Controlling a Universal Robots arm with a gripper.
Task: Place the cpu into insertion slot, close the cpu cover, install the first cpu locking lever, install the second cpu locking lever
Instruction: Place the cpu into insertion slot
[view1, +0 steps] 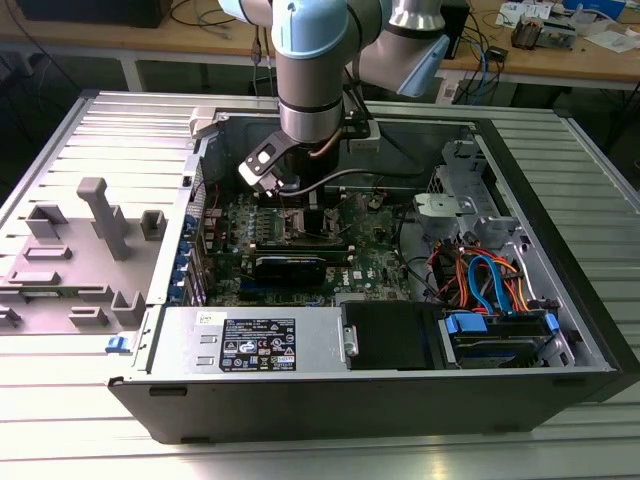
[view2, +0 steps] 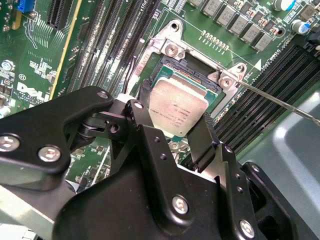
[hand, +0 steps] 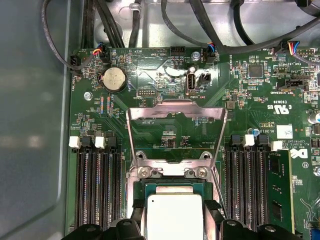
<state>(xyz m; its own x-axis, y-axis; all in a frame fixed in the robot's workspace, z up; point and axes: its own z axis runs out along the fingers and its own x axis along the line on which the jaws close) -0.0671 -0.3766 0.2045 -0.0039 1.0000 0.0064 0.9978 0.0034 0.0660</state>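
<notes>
tool (view2: 174, 122) clenched on cpu (view2: 179, 102) above insertion slot (view2: 196, 75), computer case (view1: 400, 410) on ribbed table (view1: 60, 425)

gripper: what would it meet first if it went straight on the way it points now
Most likely the insertion slot: the gripper, shut on the cpu, points straight into it. How much gap is left, I cannot tell.

Exterior view: high, distant, looking down into the computer case (view1: 330, 405).
First wrist view: close above the gripper (hand: 174, 210), facing down.
Second wrist view: closer, oblique.
Shared in both wrist views: the cpu (hand: 175, 222) (view2: 180, 107).
</notes>
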